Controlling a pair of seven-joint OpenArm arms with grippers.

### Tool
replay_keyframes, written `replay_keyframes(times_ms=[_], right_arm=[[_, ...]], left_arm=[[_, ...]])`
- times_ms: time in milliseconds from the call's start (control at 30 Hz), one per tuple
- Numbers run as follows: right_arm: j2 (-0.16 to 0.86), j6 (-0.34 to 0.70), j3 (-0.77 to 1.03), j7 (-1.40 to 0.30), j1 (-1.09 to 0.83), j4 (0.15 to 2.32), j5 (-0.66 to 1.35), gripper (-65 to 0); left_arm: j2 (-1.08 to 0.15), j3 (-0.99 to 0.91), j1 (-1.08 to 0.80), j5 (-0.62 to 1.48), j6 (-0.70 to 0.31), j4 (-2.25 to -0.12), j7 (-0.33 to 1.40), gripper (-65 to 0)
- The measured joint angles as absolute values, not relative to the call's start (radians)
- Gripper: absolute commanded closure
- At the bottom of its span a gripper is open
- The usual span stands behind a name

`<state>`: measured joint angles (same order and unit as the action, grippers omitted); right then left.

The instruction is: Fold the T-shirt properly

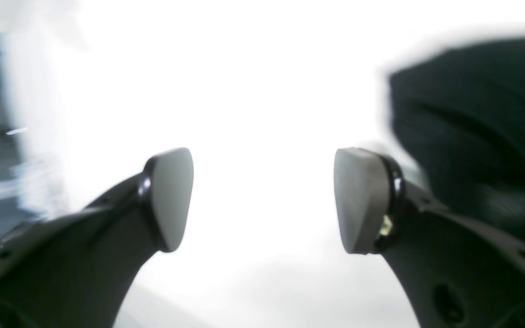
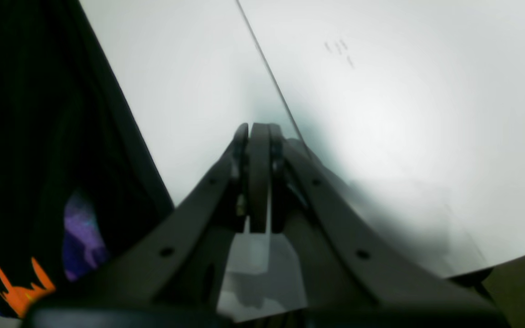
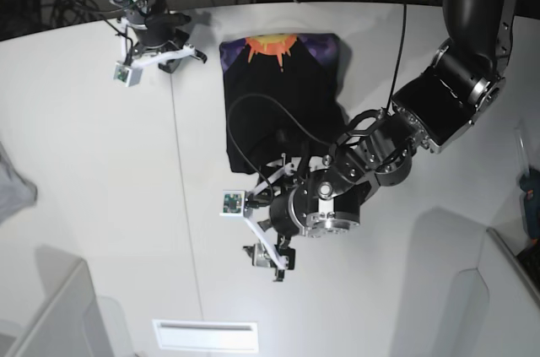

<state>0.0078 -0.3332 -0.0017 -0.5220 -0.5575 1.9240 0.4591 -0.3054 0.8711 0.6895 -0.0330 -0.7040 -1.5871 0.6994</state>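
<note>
Left gripper point(image 1: 262, 200) is moving and closing, still empty, beside the T-shirt point(image 3: 283, 95); right gripper point(image 2: 259, 177) is pressed closed, holding nothing — fold risks slumping if snagged.

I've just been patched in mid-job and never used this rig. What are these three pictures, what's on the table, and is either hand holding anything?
This is a two-armed robot at a white table. The base picture looks down from overhead; the other two come from cameras on each wrist, looking along the fingers. On the table lies a black cloth T-shirt, folded into a rough rectangle, its orange and purple print showing at the far end. The left hand is moving and closing, still empty, beside the shirt's near edge. The right hand is shut on nothing, next to the printed end.
</note>
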Motion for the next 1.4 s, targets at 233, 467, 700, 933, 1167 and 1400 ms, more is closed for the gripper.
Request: replay_keyframes(times_ms=[233, 467, 700, 933, 1167, 1400], right_arm=[[0.073, -0.333, -0.006, -0.521, -0.606, 1.986, 0.359, 0.0], [0.090, -0.326, -0.010, -0.336, -0.699, 1.997, 0.198, 0.0], [0.137, -0.189, 0.000, -0.206, -0.786, 2.000, 0.103, 0.0], [0.142, -0.173, 0.003, -0.054, -0.867, 2.001, -0.131, 0.0], [0.148, -0.163, 0.002, 0.016, -0.906, 2.001, -0.229, 0.0], [0.296, -0.170, 0.003, 0.076, -0.963, 2.001, -0.233, 0.0]], left_arm=[[-0.332, 0.482, 0.470, -0.038, -0.707, -1.799, 0.828, 0.0], [-0.363, 0.075, 0.154, -0.035, -0.705, -1.985, 0.725, 0.0], [-0.426, -0.161, -0.186, -0.043, -0.702, -1.971, 0.362, 0.0], [-0.403, -0.355, -0.504, 0.012, -0.702, -1.963, 0.093, 0.0], [-0.329, -0.518, -0.705, 0.134, -0.704, -1.959, -0.024, 0.0], [-0.287, -0.566, -0.837, 0.134, -0.694, -1.801, -0.215, 0.0]])
